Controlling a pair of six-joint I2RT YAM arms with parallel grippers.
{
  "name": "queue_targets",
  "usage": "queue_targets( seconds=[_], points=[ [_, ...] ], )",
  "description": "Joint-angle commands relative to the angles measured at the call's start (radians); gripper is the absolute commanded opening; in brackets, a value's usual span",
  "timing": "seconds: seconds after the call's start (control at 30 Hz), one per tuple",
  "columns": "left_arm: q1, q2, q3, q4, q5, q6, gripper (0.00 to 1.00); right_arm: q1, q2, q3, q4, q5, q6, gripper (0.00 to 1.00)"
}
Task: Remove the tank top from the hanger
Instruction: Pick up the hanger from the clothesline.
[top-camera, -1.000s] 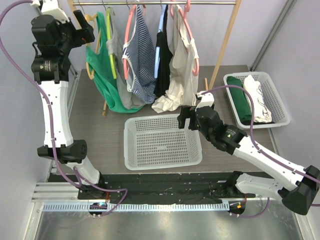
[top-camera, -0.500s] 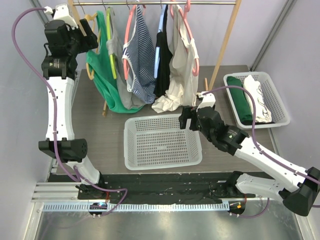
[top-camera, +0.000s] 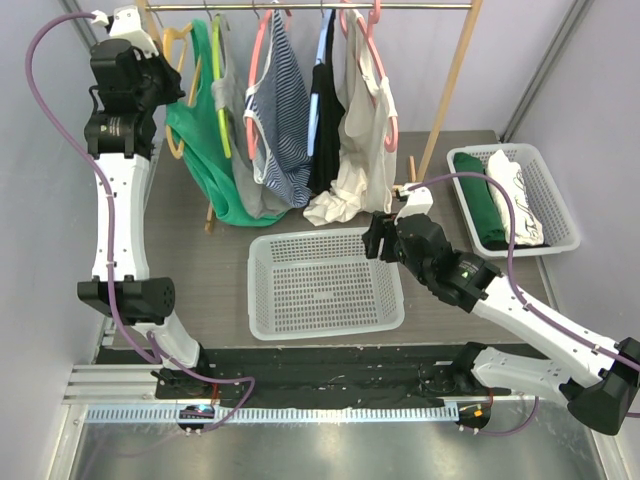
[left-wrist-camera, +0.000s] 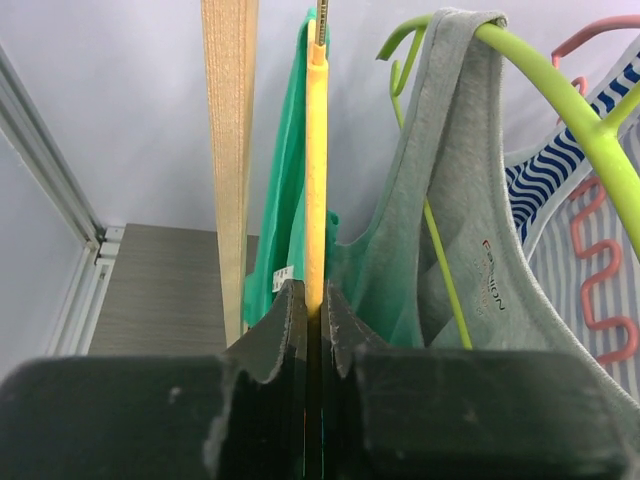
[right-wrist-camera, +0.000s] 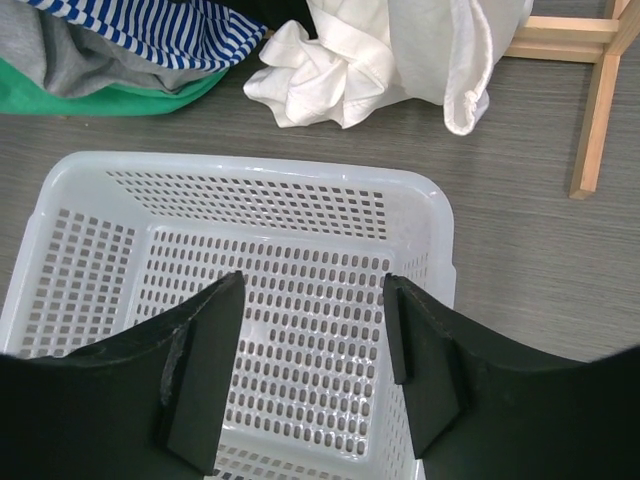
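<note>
The green tank top (top-camera: 205, 150) hangs at the left end of the rail on a yellow hanger (top-camera: 172, 145). In the left wrist view the hanger's yellow arm (left-wrist-camera: 316, 150) runs straight up out of my left gripper (left-wrist-camera: 312, 292), whose jaws are shut on it, with the green tank top (left-wrist-camera: 285, 200) draped just behind. From above, the left gripper (top-camera: 168, 72) sits high beside the rack's left post. My right gripper (top-camera: 375, 240) hovers open over the white basket's (top-camera: 320, 236) right side, nothing between its fingers (right-wrist-camera: 205, 380).
Further along the rail hang a grey top on a lime hanger (top-camera: 228, 120), a striped top on a pink hanger (top-camera: 282, 120), a black top (top-camera: 325, 120) and a white one (top-camera: 360, 140). A second basket (top-camera: 560, 200) with folded clothes sits back right. Wooden rack post (top-camera: 450, 80) slants nearby.
The left gripper has moved in to the yellow hanger and shut on it. The right gripper's jaws have narrowed somewhat and it has edged slightly right.
</note>
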Motion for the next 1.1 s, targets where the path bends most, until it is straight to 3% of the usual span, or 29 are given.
queue_targets(
  seconds=[0.0,0.1,0.2,0.37,0.47,0.5,0.63,0.9,1.07],
  points=[
    [0.0,-0.021,0.051,0.082,0.005,0.017,0.01,0.001,-0.018,0.045,-0.001,-0.011,0.01,0.56],
    [0.0,-0.022,0.074,0.111,0.011,0.018,0.0,0.001,-0.015,0.046,-0.003,-0.02,0.008,0.36],
    [0.0,-0.019,0.117,0.137,0.024,0.02,0.0,0.001,-0.013,0.042,-0.003,-0.023,0.01,0.26],
    [0.0,-0.028,0.153,0.185,0.058,0.032,0.0,0.001,-0.01,0.032,-0.004,-0.028,0.019,0.23],
    [-0.047,-0.044,0.146,0.188,0.066,0.07,0.0,0.001,-0.012,0.028,-0.001,-0.026,0.019,0.38],
    [-0.05,-0.06,0.138,0.189,0.069,0.086,0.0,0.003,-0.013,0.029,-0.003,-0.028,0.021,0.56],
    [-0.064,-0.137,0.051,0.189,0.072,0.142,0.0,0.001,-0.03,0.034,-0.006,-0.013,0.015,0.86],
    [-0.075,-0.349,-0.067,0.148,0.08,0.326,0.0,0.001,-0.046,0.072,-0.01,0.018,-0.03,0.9],
    [-0.075,-0.496,-0.06,0.143,0.074,0.385,0.0,0.001,-0.046,0.066,0.003,0.011,-0.035,0.9]
  ],
)
